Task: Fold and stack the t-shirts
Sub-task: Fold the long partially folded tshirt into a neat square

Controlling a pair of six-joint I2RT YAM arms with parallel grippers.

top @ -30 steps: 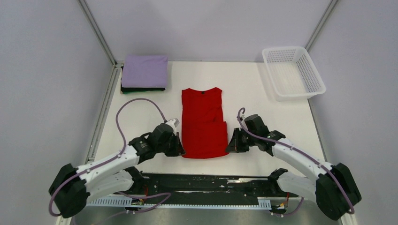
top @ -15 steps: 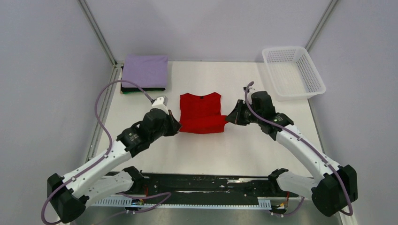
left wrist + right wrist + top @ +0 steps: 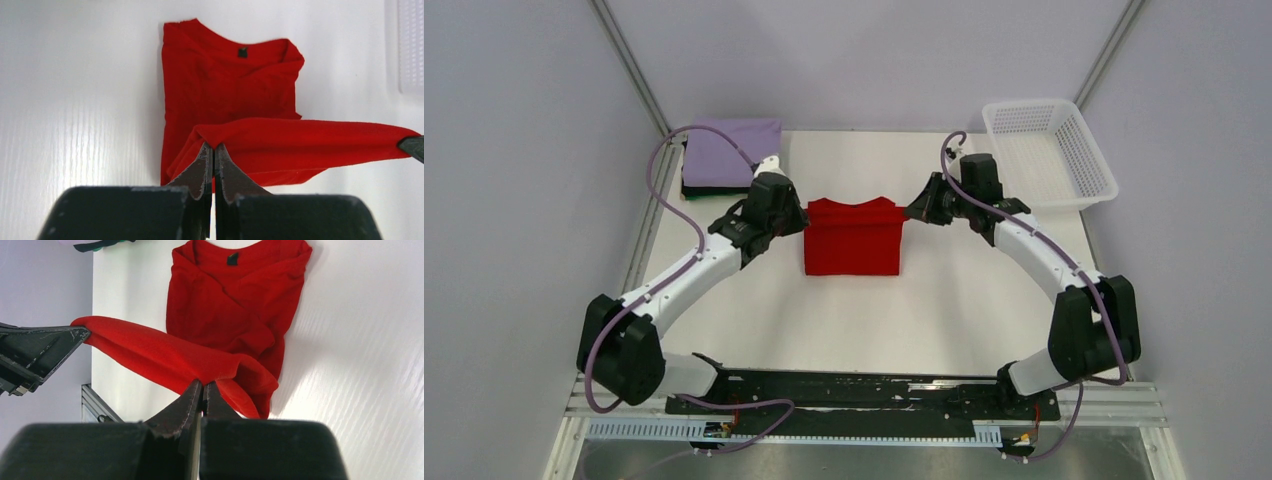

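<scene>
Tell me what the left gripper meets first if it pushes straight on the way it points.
Probably the red t-shirt itself: the left gripper pinches its lifted edge, and the flat part lies just ahead on the table.

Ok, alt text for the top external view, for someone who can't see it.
The left gripper and right gripper are each shut on a corner of the red t-shirt, doubled over at centre. A folded lavender t-shirt tops a dark t-shirt at the far left; a white mesh basket stands far right.
</scene>
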